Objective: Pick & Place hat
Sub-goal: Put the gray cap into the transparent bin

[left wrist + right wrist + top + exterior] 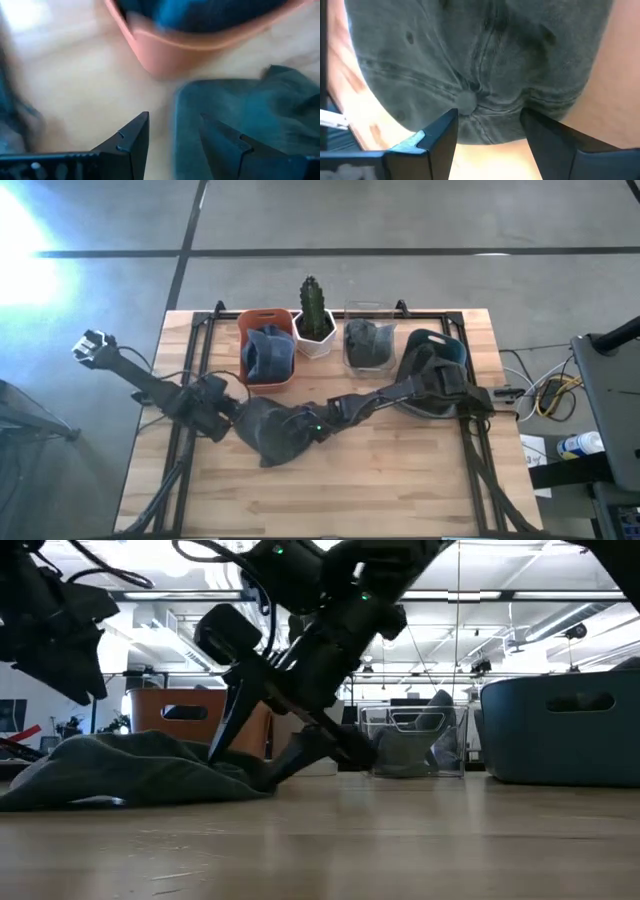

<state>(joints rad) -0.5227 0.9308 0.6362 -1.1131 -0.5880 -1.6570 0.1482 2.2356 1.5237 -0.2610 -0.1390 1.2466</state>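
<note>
A dark grey cap lies flat on the wooden table near its middle; in the low view the cap spreads out at the left. My right gripper reaches in from the table's right, open, its fingers astride the crown of the cap. My left gripper comes from the table's left, open, above the cap's left edge. In the low view the left arm stands well above the cloth. My right gripper slants down from the table's right with its open fingers on either side of the crown by the top button. In the low view one fingertip reaches the cloth. The cap lies on the table.
Along the far edge stand an orange bin holding a blue cap, a cactus in a white pot, a clear box with a grey cap, and a dark teal bin at the right. Bare wood lies toward the near edge.
</note>
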